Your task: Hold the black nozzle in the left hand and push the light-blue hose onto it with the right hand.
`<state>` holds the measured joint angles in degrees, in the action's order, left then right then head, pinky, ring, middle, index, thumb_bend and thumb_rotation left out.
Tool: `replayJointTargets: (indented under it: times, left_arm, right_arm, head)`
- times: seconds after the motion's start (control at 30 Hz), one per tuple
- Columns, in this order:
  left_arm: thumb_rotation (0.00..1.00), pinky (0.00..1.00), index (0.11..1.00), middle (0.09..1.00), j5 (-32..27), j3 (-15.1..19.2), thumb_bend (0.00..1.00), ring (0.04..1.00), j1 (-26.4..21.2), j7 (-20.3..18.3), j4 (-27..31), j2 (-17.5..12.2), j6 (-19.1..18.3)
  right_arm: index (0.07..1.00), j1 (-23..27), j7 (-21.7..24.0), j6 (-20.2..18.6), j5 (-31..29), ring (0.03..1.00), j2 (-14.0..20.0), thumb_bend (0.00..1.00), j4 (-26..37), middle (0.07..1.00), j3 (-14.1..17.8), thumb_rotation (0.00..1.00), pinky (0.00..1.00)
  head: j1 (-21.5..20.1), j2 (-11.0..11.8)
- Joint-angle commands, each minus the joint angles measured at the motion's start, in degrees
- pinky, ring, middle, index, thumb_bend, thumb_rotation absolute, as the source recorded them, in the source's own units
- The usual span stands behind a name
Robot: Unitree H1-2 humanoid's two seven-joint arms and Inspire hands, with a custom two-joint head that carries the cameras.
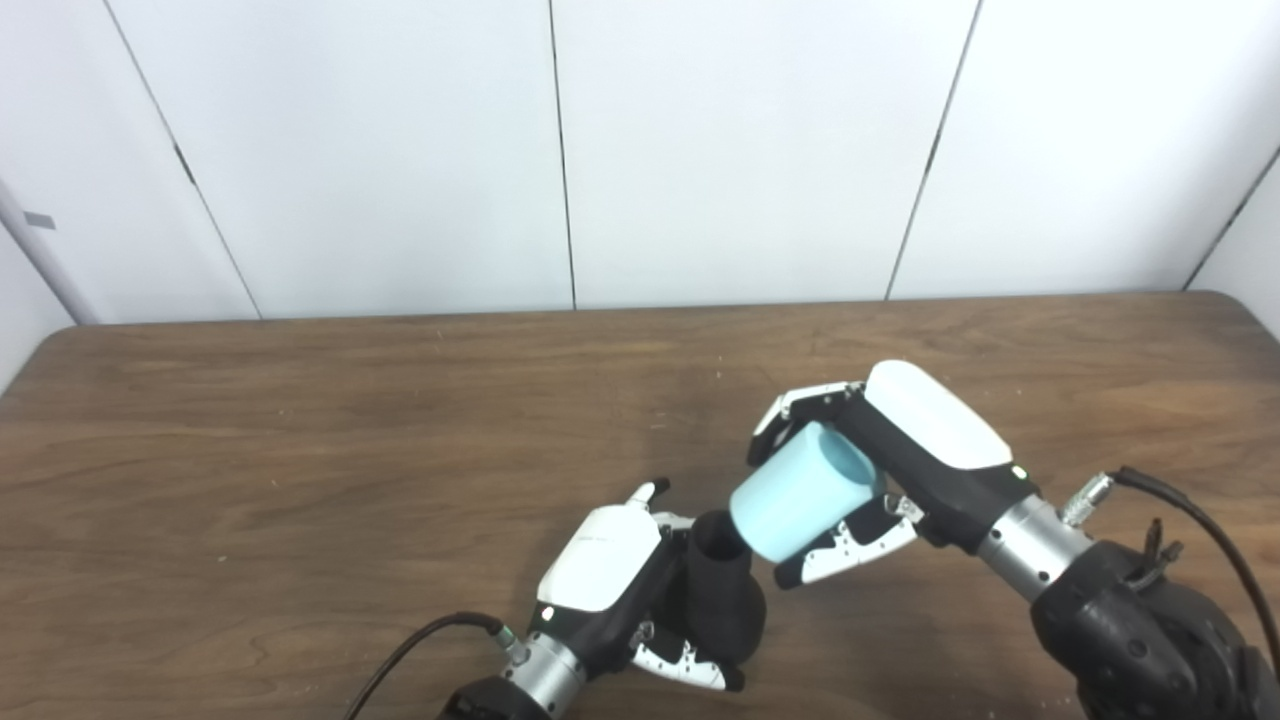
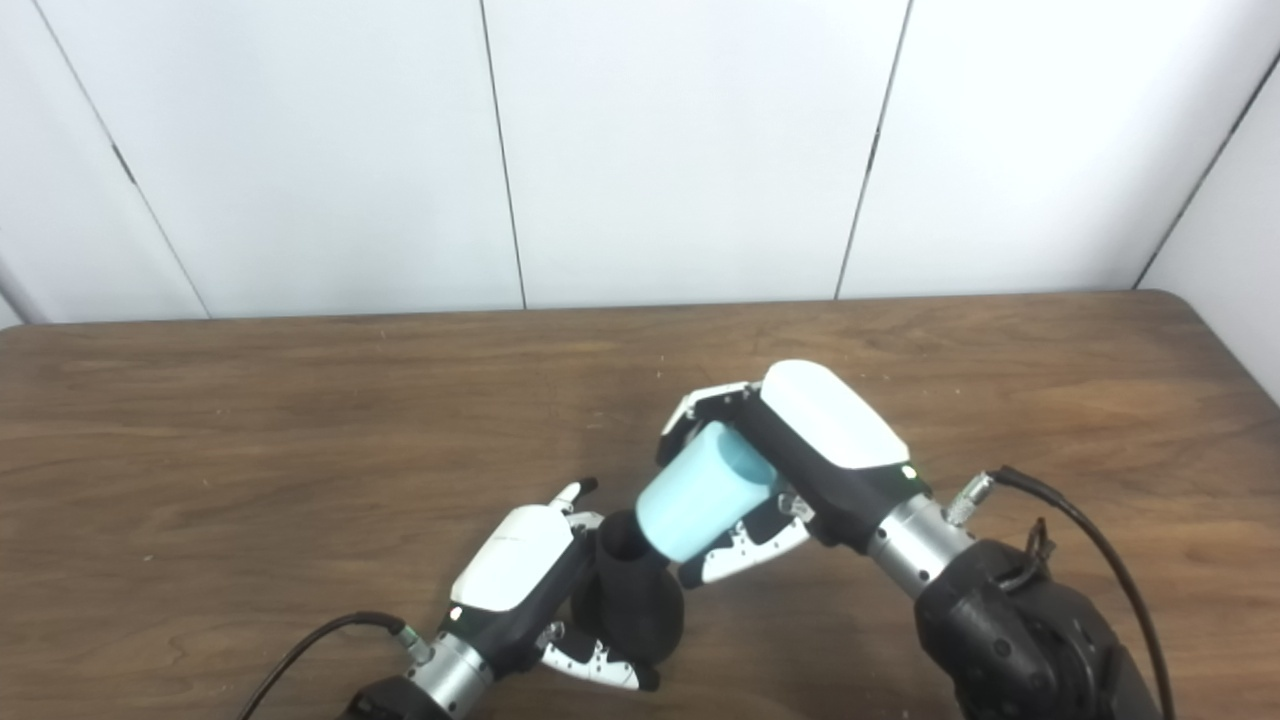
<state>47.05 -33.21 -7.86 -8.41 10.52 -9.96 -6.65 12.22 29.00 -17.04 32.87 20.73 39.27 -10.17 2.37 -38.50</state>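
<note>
The left hand [image 1: 620, 590] grips the nozzle [image 1: 722, 590] just above the counter [image 1: 300, 450], open end tilted up to receive. The right hand [image 1: 880, 470] clasps the hose [image 1: 800, 495], slanting its mouth down against the nozzle's rim for the push.

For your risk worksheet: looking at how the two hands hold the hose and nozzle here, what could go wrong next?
1. The light-blue hose meets the black nozzle at an angle, so it may catch the rim instead of sliding on.
2. Pushing could tip the nozzle in the left hand.
3. The hose might slip within the right hand.
</note>
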Motion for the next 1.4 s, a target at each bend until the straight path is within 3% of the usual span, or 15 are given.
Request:
replayJointTargets:
  times: [0.0,0.43,0.73,1.37]
  left_arm:
    - [0.00,1.00,0.495,0.487,2.28,-2.54,0.52,0.694,2.17,-5.28,-3.40,-1.11,-1.53]
    - [0.00,1.00,0.495,0.486,2.25,-2.59,0.52,0.693,2.06,-5.85,-3.01,-1.63,-1.54]
    - [0.00,1.00,0.495,0.486,2.23,-2.59,0.52,0.696,1.90,-6.24,-2.90,-1.61,-1.51]
    - [0.00,1.00,0.495,0.486,2.41,-2.59,0.52,0.695,1.77,-6.21,-2.93,-1.90,-1.23]
  right_arm:
    - [0.537,1.36,-1.57,1.57,-0.35,0.428,0.43,0.50,2.15,0.506,1.46,0.00,0.32]
    - [0.534,4.38,0.97,-0.81,0.37,0.433,2.36,0.50,3.45,0.507,4.30,0.00,0.31]
    - [0.537,3.91,2.63,-2.18,2.82,0.440,1.35,0.50,4.33,0.512,2.83,0.00,0.31]
    - [0.531,3.61,3.64,-2.27,0.56,0.432,0.56,0.50,3.34,0.510,0.57,0.00,0.32]
  head:
    - [-0.02,-0.05]
    - [-1.20,-0.61]
    - [-1.19,-0.85]
    - [-1.28,-1.03]
